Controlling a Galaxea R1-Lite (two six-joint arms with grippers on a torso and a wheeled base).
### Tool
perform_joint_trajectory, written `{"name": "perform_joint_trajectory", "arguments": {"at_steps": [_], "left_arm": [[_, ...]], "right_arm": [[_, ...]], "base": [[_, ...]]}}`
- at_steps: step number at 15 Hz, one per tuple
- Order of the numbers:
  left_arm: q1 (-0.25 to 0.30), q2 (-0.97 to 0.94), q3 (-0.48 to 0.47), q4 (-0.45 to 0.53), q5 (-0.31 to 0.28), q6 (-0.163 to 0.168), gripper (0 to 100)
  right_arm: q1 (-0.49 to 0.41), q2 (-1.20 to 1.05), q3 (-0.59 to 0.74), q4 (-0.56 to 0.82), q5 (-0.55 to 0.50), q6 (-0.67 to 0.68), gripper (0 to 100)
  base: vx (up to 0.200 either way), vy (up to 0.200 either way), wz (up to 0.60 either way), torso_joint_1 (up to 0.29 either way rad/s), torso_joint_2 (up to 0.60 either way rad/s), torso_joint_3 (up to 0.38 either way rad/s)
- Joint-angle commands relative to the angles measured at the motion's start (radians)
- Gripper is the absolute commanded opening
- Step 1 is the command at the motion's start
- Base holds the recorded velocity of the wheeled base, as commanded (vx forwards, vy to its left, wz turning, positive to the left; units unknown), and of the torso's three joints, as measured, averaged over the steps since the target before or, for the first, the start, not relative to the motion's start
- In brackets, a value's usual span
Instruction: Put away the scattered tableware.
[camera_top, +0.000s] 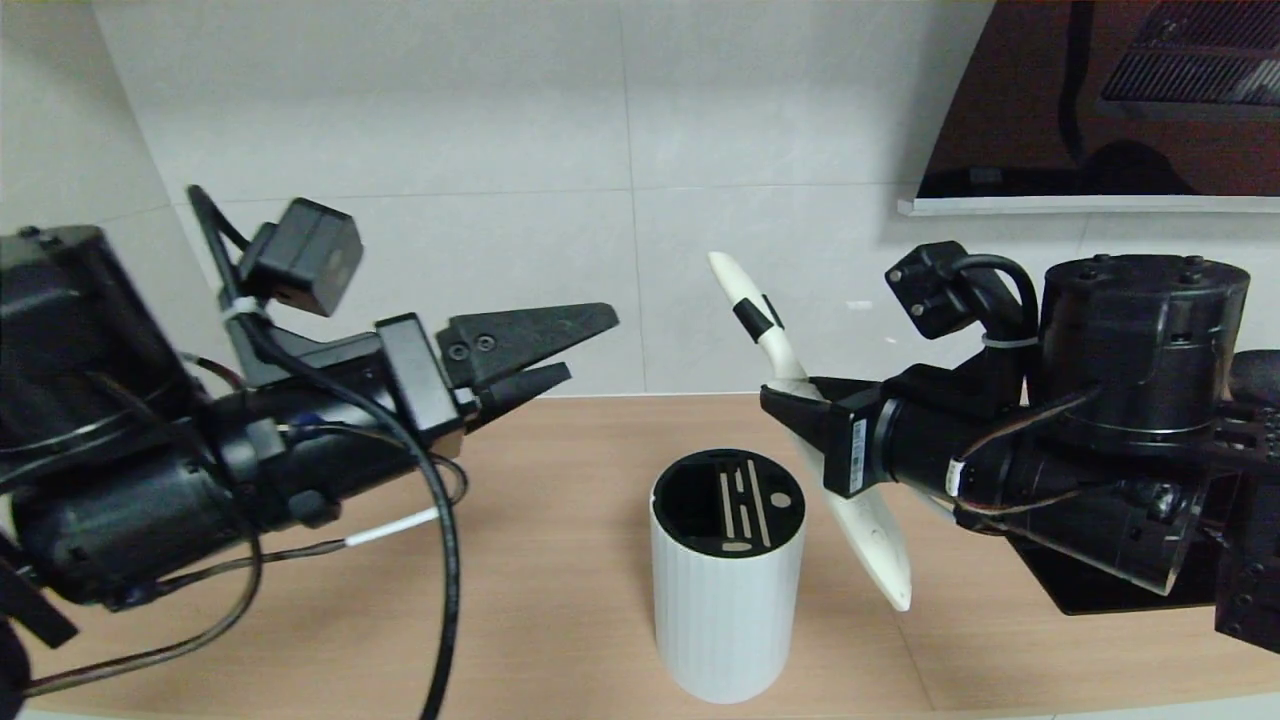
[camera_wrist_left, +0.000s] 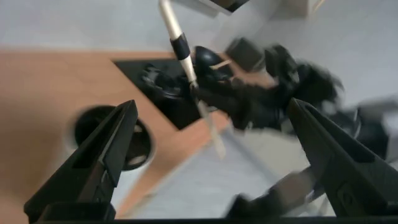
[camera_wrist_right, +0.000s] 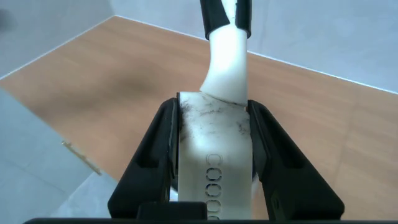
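1. White ribbed holder (camera_top: 727, 590): a cylinder with a black top that has 1 large opening and several narrow slots. We record it upright on the wooden surface (camera_top: 560, 600) and take it as our landmark.

2. White utensil (camera_top: 872, 535): long, with 1 black band near its handle end. We find it in the air just right of the holder. It is tilted, with the handle end high above the holder's top and the broad end low beside the holder's wall, not touching it.

3. Right claw (camera_top: 800, 405): clamped tight on the utensil's middle, just right of and above the holder's top.

4. Left claw (camera_top: 588, 345): fingers parted with nothing between them, above and left of the holder.

5. Black flat slab (camera_top: 1090, 595): on the surface, farther right of the holder than the utensil.
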Motion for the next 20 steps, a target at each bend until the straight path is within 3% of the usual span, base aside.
{"name": "perform_joint_trajectory", "arguments": {"at_steps": [1,8,20], "left_arm": [[-0.060,0.146,-0.006,-0.050,0.061,-0.019,100],[-0.148,0.232,-0.012,-0.193,0.199,-0.020,100],[-0.149,0.261,-0.012,-0.276,0.205,-0.020,100]], "right_arm": [[0.032,0.019,0.006,-0.004,-0.002,0.000,0],[0.091,0.029,0.026,-0.057,-0.003,0.015,0],[0.177,0.028,0.034,-0.067,0.003,0.069,0]], "base": [[0.000,0.000,0.00,0.000,0.00,0.000],[0.000,0.000,0.00,0.000,0.00,0.000],[0.000,0.000,0.00,0.000,0.00,0.000]]}}
